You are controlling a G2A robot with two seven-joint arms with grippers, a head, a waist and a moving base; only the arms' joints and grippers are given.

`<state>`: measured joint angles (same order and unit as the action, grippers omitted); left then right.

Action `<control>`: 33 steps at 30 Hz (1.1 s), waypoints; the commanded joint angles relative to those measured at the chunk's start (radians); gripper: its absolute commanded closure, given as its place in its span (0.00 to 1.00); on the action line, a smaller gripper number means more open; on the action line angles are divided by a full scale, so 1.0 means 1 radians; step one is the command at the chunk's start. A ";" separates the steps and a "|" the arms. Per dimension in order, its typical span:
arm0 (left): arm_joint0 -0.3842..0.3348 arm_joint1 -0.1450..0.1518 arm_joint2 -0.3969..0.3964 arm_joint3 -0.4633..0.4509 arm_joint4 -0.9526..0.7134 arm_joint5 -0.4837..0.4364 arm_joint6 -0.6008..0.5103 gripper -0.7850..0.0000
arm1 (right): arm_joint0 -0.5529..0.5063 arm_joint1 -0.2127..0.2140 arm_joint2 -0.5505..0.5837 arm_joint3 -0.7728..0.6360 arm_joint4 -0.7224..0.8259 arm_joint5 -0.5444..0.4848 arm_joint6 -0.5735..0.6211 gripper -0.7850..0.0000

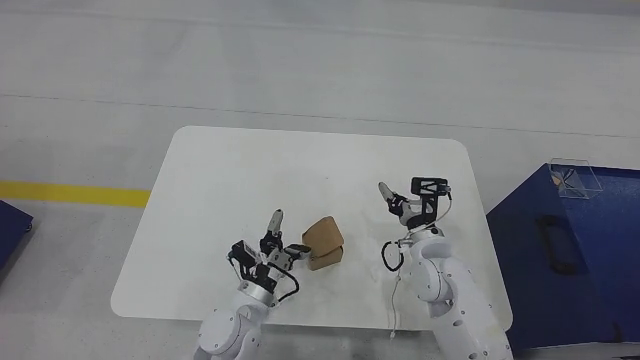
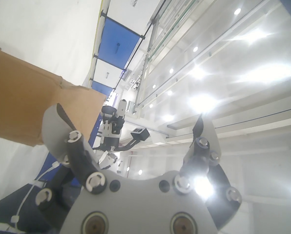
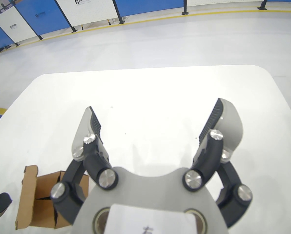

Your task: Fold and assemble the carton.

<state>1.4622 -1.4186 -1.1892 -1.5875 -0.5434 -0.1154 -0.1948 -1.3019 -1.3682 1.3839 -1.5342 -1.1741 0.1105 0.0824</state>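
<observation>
Top view: looks down on a white table (image 1: 300, 160) with rounded corners, set on a pale grey floor (image 1: 300, 50) crossed by a yellow line (image 1: 70, 194). Off the table's right side, a blue cabinet (image 1: 570, 260) with a clear container (image 1: 575, 175) on top. On the table near its front edge, between the two arms, the brown carton (image 1: 324, 241), partly folded. Just beside it on the left, the left gripper (image 1: 288, 237), spread wide and gripping nothing. To the carton's right and apart from it, the right gripper (image 1: 398, 200), over bare tabletop.

Left wrist view: tilts up toward bright ceiling lights (image 2: 204, 101) and blue and white fence panels (image 2: 118, 44). Close in, a brown wall of the carton right by one of the fingers (image 2: 55, 125); cannot tell whether touching. Jaws wide apart, nothing between them. Farther off, the right gripper past the carton's edge.

Right wrist view: looks across the table to the floor, the yellow line and the row of panels. Jaws wide open over bare white tabletop, holding nothing. Off to one side, the carton, one end open with a flap standing out.
</observation>
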 commanded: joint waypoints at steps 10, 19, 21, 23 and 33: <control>0.043 0.017 -0.076 -0.107 -0.025 0.096 -0.043 0.00 | -0.016 0.001 0.023 -0.042 0.055 -0.003 0.041 0.00; 0.036 0.021 -0.072 -0.108 0.038 0.115 -0.053 0.00 | -0.017 0.003 0.027 -0.048 0.050 -0.014 0.060 0.00; 0.007 0.033 -0.061 -0.112 0.158 0.198 -0.145 0.00 | -0.013 0.004 0.025 -0.054 0.043 -0.027 0.082 0.00; -0.024 0.046 -0.072 -0.100 0.268 0.283 -0.205 0.00 | -0.010 0.004 0.012 -0.054 0.037 -0.034 0.098 0.00; -0.119 0.064 -0.006 -0.018 0.452 0.363 -0.373 0.00 | 0.015 -0.004 -0.080 0.008 0.030 -0.087 0.168 0.00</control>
<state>1.3565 -1.3538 -1.2046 -1.6258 -0.0903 0.2426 -0.5615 -1.2891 -1.3720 1.3115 -1.5344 -1.1528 0.0361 0.2385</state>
